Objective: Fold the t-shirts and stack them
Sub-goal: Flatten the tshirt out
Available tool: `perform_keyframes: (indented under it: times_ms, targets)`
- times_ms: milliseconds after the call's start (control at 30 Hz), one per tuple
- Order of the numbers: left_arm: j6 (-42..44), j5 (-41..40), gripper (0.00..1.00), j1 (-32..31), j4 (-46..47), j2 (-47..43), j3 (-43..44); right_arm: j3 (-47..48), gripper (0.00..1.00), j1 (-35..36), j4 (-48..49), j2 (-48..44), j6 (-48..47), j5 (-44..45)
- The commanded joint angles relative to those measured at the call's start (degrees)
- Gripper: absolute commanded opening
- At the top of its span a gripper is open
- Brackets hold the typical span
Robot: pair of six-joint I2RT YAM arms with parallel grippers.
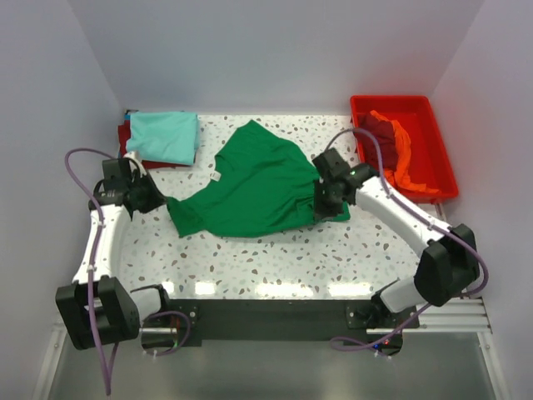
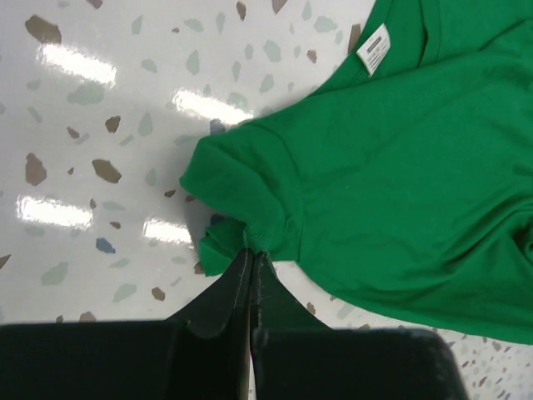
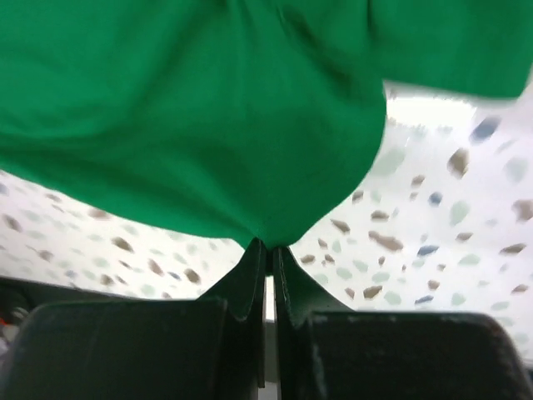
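Label [image 2: 374,48], white, inside collar of green t-shirt [image 2: 400,167], print illegible

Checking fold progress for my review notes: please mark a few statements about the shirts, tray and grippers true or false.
1. The left gripper and right gripper both pinch the green t-shirt. True.
2. The teal t-shirt lies in the red tray. False: it rests on a dark red shirt at the table's back left.
3. The red tray holds an orange shirt. True.
4. The green t-shirt is folded. False: it lies spread out mid-table.
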Motion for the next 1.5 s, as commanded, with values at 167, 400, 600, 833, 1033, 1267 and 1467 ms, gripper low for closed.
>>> perform_keyframes:
  times_ms: [167,400,600,833,1033,1267,1467]
  targets:
    - [-11.3,2.0,0.0,-6.7,10.2,11.4,23.5,34.6,0.0,-8.6,-12.6,5.8,-10.2,5.1]
    - [-22.8,0.6,0.0,-9.0,16.2,16.8,48.7,56.4,0.0,-9.4,-13.3,10.0,-11.0,6.1]
    - [-24.2,-0.5,0.0,-9.0,19.3,12.8,57.0,64.3,0.0,-9.4,-6.4,5.3,-13.1,9.8]
    - [-20.0,-3.3,0.0,-9.0,23.5,4.3,61.6,59.0,0.0,-9.4,7.8,-8.4,-15.8,10.5]
    - [-17.3,-5.6,0.0,-9.1,26.0,1.2,70.0,56.1,0.0,-9.4,13.9,-17.6,-17.4,8.6]
    - [-19.0,-5.0,0.0,-9.0,30.8,1.0,70.6,59.1,0.0,-9.3,13.1,-19.7,-17.0,8.0]
    - [-25.0,2.2,0.0,-9.1,34.8,5.6,59.3,47.8,0.0,-9.3,16.7,-17.3,-12.9,4.4]
